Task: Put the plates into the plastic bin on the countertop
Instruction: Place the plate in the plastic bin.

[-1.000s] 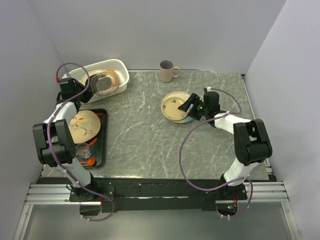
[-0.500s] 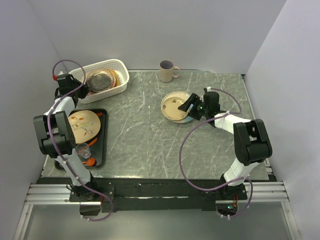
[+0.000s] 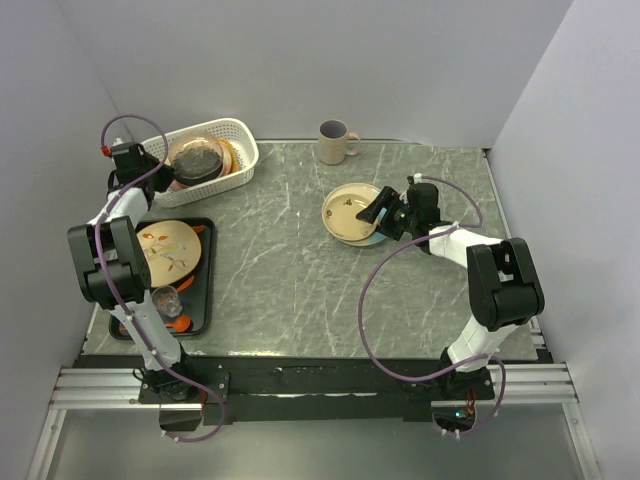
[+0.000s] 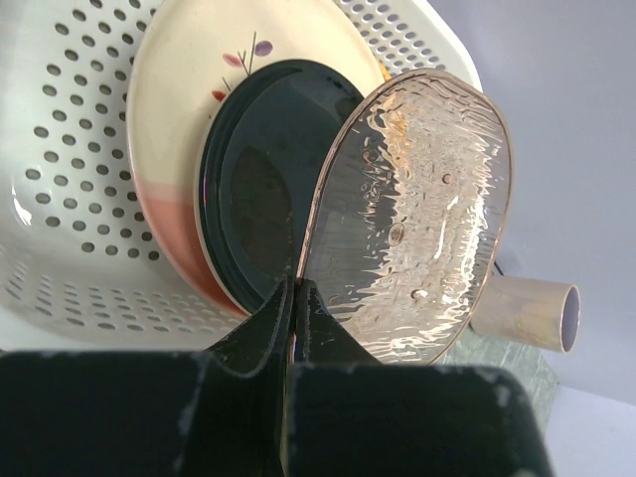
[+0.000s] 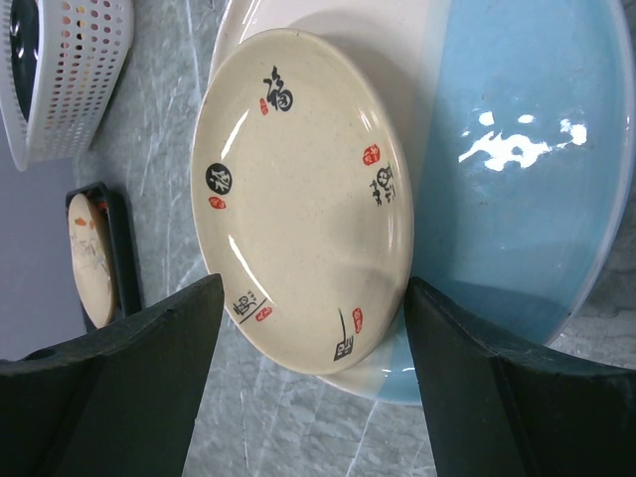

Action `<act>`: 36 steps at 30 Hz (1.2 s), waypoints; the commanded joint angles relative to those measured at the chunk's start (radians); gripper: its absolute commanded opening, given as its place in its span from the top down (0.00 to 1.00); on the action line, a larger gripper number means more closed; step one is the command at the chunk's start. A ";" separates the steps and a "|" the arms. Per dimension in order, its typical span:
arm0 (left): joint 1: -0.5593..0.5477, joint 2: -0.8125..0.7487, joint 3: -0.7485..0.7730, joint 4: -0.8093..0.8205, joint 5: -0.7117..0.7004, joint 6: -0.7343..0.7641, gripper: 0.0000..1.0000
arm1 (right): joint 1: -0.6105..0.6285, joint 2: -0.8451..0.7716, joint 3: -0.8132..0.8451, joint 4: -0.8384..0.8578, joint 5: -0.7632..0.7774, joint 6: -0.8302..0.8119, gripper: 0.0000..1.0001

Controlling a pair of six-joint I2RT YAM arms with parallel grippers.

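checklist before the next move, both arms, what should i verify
1. Left fingers shut on the clear plate at its rim: ok.
2. Clear plate tilted over the white basket, next to the dark plate: ok.
3. Room left in the basket beside the half-pink plate: cannot tell.
4. Right fingers open, one on each side of the cream plate: ok.
5. Cream plate gripped: not ok, it lies on the blue plate.
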 commanded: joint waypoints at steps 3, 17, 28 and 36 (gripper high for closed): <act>0.008 0.029 0.069 0.006 -0.023 0.002 0.99 | -0.012 0.029 0.018 -0.060 0.046 -0.034 0.20; 0.012 0.078 0.092 -0.015 -0.052 0.008 0.99 | -0.017 0.032 0.018 -0.055 0.043 -0.029 0.20; 0.011 0.112 0.107 -0.017 -0.028 0.007 0.71 | -0.021 0.019 0.003 -0.051 0.047 -0.028 0.22; 0.011 0.043 0.031 0.011 -0.083 0.007 0.14 | -0.025 0.015 -0.002 -0.043 0.043 -0.024 0.23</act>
